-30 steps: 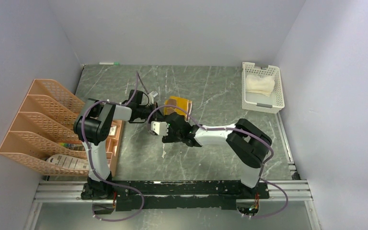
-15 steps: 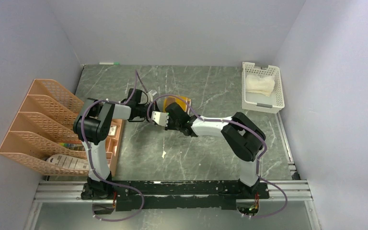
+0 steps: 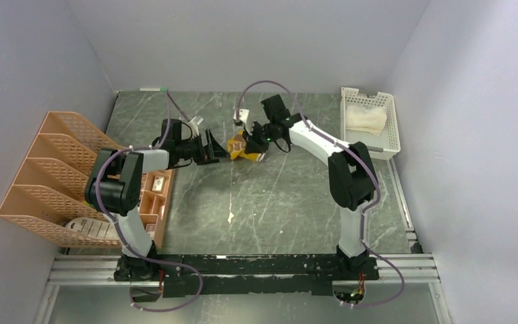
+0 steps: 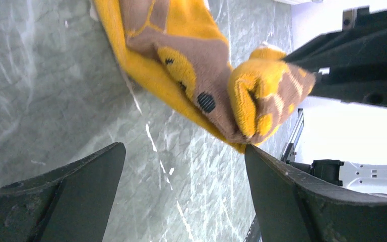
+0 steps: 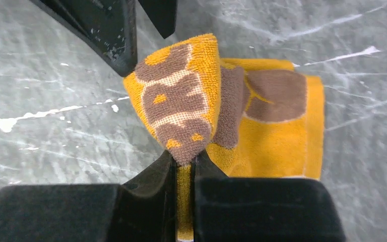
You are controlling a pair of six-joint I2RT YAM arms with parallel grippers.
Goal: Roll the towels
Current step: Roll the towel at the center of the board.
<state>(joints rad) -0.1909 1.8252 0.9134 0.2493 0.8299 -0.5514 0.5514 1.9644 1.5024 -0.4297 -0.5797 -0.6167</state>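
On the grey-green marble table [image 3: 276, 196], the right claw [image 5: 184, 162] pinches a raised fold of the brown and mustard-yellow cloth towel [image 5: 274, 146]. The left claw [image 4: 181, 156] gapes wide just beside it.

In the left wrist view the brown-and-yellow towel [image 4: 191, 55] runs off the top edge; from above the right gripper [image 3: 251, 140] covers part of it. The contents of the rack [image 3: 74, 128] are too small to tell.

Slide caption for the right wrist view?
Right gripper shut on a raised fold of the brown-and-yellow towel, left fingers nearby.
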